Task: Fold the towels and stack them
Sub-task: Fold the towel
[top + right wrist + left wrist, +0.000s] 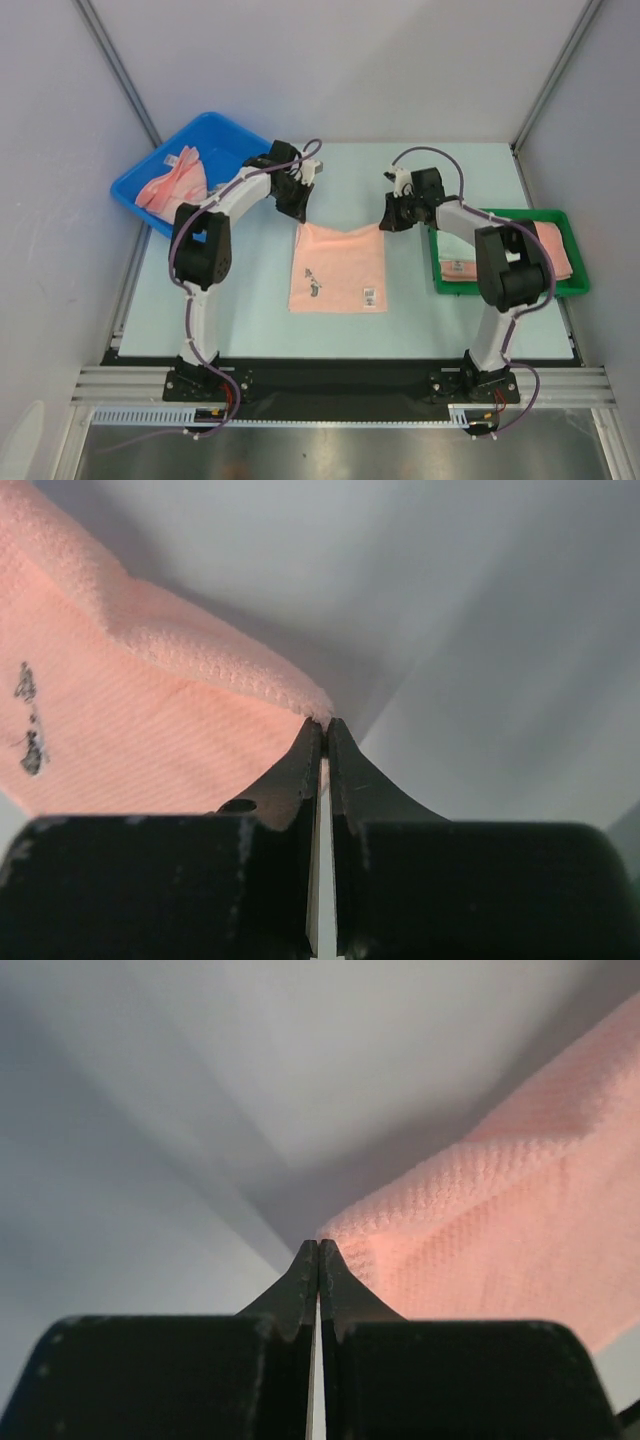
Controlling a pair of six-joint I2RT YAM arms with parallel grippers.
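**Station check: pink towel pinched at both far corners over mid-table**

Surface: a pale blue-green table (450, 170), matte. A black strip and an aluminium rail (340, 383) run along its near edge, where both arm bases are bolted. Plain grey-white wall panels (360, 60) enclose the cell, with metal posts at the two far corners.

Task item: a salmon-pink towel (338, 268) is spread at the table's centre, between the arms. It carries a small dark print and a white label near its near edge. Its far edge sags between the two grippers.

Left gripper (318, 1245): fingers pressed together, pinching the towel's far-left corner.

Right gripper (325, 722): fingers closed to a hairline, clamped on the hemmed far-right corner.

The towel's near part rests on the table.

Other stock: a blue bin (215, 128) at far left holds loose pink towels (172, 182). A green tray (560, 215) at right holds folded towels (555, 250).
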